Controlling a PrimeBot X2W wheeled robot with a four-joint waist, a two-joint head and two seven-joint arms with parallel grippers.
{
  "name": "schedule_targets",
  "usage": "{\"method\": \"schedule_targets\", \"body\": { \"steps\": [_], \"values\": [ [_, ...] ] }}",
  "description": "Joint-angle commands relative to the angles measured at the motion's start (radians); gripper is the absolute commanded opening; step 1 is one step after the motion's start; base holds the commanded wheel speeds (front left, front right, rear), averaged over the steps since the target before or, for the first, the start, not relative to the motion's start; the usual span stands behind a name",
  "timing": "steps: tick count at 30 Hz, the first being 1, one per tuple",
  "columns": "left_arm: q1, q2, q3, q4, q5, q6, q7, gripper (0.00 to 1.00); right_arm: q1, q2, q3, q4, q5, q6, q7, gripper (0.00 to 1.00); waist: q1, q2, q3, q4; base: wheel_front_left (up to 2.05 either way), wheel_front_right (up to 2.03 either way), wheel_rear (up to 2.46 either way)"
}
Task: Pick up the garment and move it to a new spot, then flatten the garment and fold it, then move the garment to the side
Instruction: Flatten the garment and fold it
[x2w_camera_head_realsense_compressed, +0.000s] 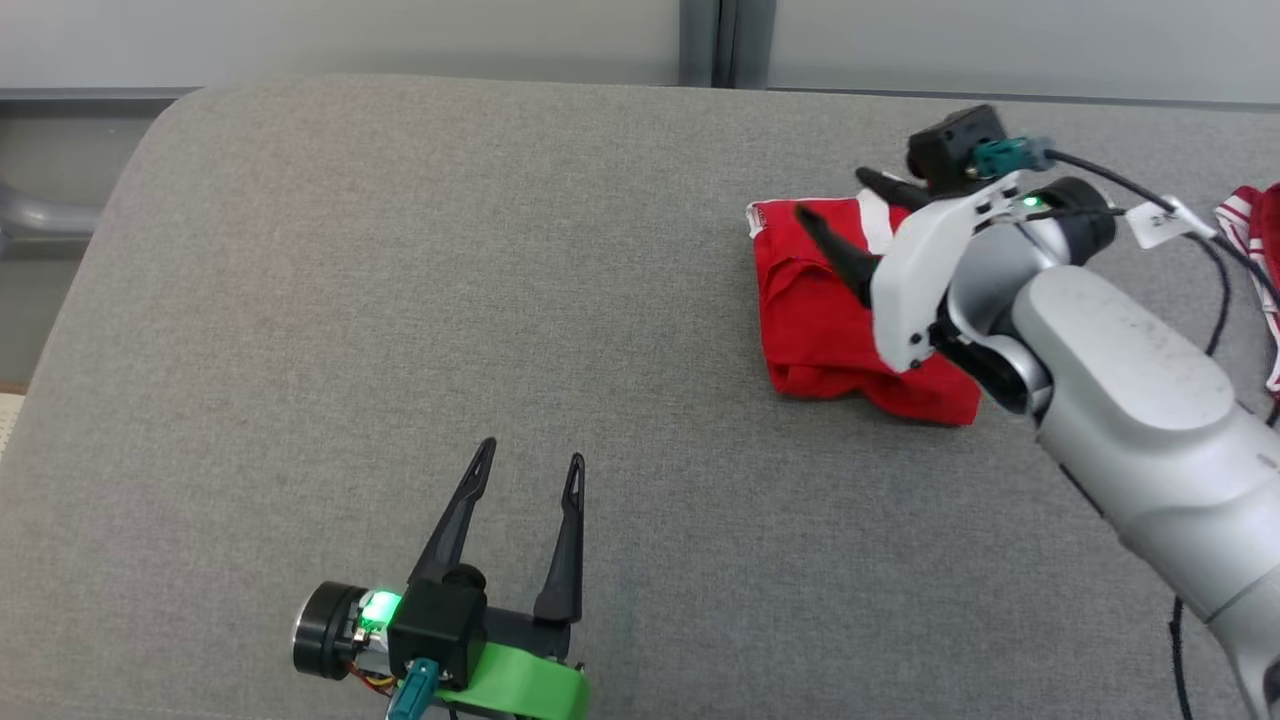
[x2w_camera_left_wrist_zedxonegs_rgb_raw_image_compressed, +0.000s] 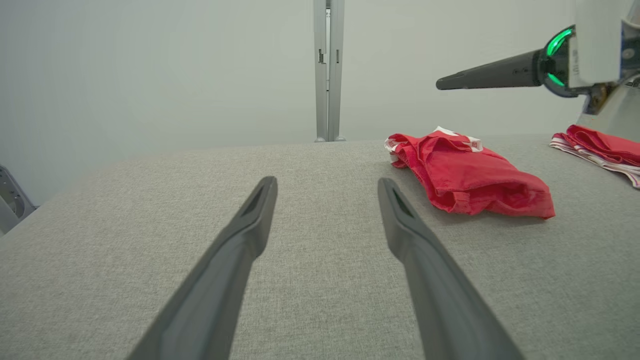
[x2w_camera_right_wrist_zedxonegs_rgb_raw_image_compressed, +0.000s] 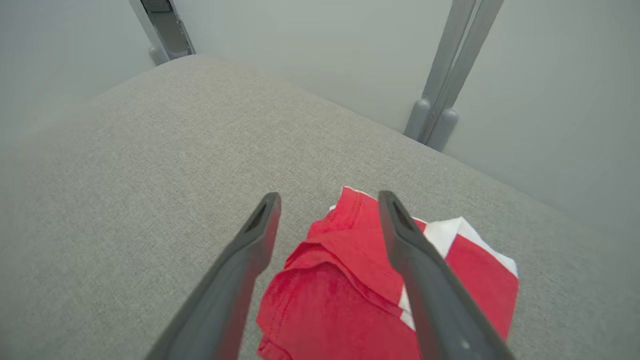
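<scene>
— What's on your L side?
— My left gripper (x2w_camera_head_realsense_compressed: 532, 452): two long dark fingers (x2w_camera_head_realsense_compressed: 455, 520), slotted near tips; black block (x2w_camera_head_realsense_compressed: 440, 625) w/ green light (x2w_camera_head_realsense_compressed: 380, 607), bright green bracket (x2w_camera_head_realsense_compressed: 520, 690), teal plug (x2w_camera_head_realsense_compressed: 413, 690).
— And R?
— My right gripper (x2w_camera_head_realsense_compressed: 831, 192): same fingers, white bracket (x2w_camera_head_realsense_compressed: 920, 270), pale grey forearm (x2w_camera_head_realsense_compressed: 1130, 390) (scuffed), black cable (x2w_camera_head_realsense_compressed: 1095, 170) w/ white tag (x2w_camera_head_realsense_compressed: 1165, 222).

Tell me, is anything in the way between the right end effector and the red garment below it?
Nothing visible does. The right end effector hovers with its jaws open directly over the red garment, which lies on the grey surface, with only air between them.
</scene>
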Motion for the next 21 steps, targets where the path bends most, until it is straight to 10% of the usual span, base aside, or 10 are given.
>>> {"method": "schedule_targets", "body": {
  "steps": [1, 9, 18, 19, 21],
  "values": [
    [0.011, 0.002, 0.009, -0.003, 0.009, -0.001, -0.003, 1.00, 0.019, -0.034, -0.017, -0.007, -0.018, -0.002, -0.031, 1.00, 0.0000, 0.0000, -0.017, -0.019, 0.00, 0.00, 0.00],
    [0.054, 0.002, 0.055, -0.029, 0.012, 0.001, -0.003, 1.00, 0.182, -0.133, -0.142, -0.007, -0.078, -0.002, -0.240, 1.00, 0.0000, 0.0000, -0.051, -0.068, 0.00, 0.00, 0.00],
    [0.089, 0.002, 0.075, -0.052, 0.001, -0.001, -0.003, 1.00, 0.454, -0.104, -0.325, -0.049, -0.218, -0.002, -0.440, 1.00, 0.0000, 0.0000, -0.069, -0.069, 0.00, 0.00, 0.00],
    [0.091, 0.002, 0.079, -0.053, 0.000, -0.001, -0.003, 1.00, 0.482, -0.082, -0.371, -0.098, -0.243, -0.002, -0.441, 0.83, 0.0000, 0.0000, -0.070, -0.069, 0.00, 0.00, 0.00],
    [0.097, 0.002, 0.083, -0.055, -0.002, 0.000, -0.003, 1.00, 0.556, -0.042, -0.439, -0.167, -0.286, -0.002, -0.440, 0.04, 0.0000, 0.0000, -0.073, -0.066, 0.00, 0.00, 0.00]
  ]
}}
